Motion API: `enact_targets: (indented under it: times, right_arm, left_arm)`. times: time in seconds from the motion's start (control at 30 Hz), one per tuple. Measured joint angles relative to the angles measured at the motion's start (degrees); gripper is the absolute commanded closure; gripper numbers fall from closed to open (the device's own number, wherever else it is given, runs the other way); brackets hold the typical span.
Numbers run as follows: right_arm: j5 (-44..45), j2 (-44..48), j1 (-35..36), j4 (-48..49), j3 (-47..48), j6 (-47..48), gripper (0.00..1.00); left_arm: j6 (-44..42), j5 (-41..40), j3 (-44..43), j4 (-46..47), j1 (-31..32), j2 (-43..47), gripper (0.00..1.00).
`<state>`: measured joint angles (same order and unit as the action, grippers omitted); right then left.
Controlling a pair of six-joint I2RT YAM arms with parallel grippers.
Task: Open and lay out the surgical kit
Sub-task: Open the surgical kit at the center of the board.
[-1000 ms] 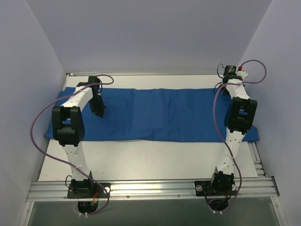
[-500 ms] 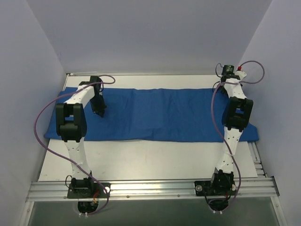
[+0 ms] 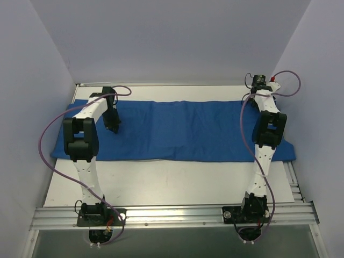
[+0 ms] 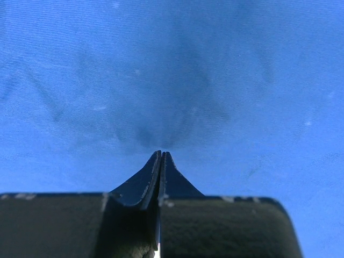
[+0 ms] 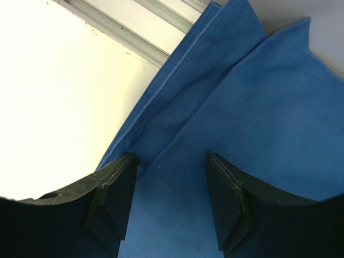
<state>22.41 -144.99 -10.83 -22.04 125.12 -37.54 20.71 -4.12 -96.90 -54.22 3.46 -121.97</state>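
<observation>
Spread flat across the counter (image 3: 161,183), from 9 o'clock to 3 o'clock in the top view: the blue drape (image 3: 183,131), one long wrinkled band. Nothing but cloth on show, contents hidden.

Down on the drape's 9 o'clock end, the left tool (image 3: 112,127). Clenched hard in the wrist view, fingertips (image 4: 156,164) pressed together with no gap, tips right on the fabric. Soft shadows spreading from that point toward 12 o'clock, no cloth pinched at the tips. Blue filling everything above and around it.

Over at the drape's 3 o'clock end, near the far edge, the right tool (image 5: 172,201). Released and wide open, one finger (image 5: 115,201) at 7 o'clock and the other at 5 o'clock of the wrist view, holding nothing. Between them, plain blue cloth; touching or just above, impossible to tell. Left finger sitting right by a stitched, folded-over edge, two layers visible, running up to a corner at 1 o'clock.

Bare pale counter at 9 o'clock of that fold, a metal rail (image 5: 123,27) at 11 o'clock. Purple cable (image 3: 45,140) looping off the left arm, out over the cloth's 9 o'clock end.
</observation>
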Motion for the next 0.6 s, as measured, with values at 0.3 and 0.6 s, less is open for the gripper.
enact_targets:
  times: [0.3,0.6]
  right_arm:
    - [0.59,-1.05,0.04,-0.44,1.49,-0.17,0.58]
    - [1.18,-1.92,0.04,-0.42,2.86,0.07,0.89]
  left_arm:
    - [-0.15,0.07,0.0,0.0,-0.83,0.0,0.98]
    - [-0.17,0.11,0.02,0.02,-0.85,0.0,0.98]
